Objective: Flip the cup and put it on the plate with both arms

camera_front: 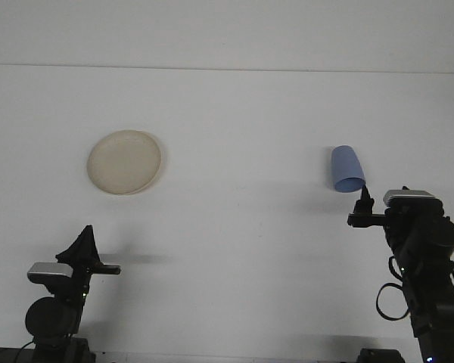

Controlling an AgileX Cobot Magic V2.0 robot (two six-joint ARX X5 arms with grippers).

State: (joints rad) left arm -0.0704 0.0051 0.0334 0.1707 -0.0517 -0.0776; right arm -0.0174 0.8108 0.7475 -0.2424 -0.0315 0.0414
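White table, blue tapered cup on its side.

Cup: plain light blue, no pattern.
Plate: pale cream, slightly darker beige toward the middle, no pattern.
Bench: plain white all over.
Left gripper: black.
Right gripper: black.
Arms: black, each with a silver-grey block on top.
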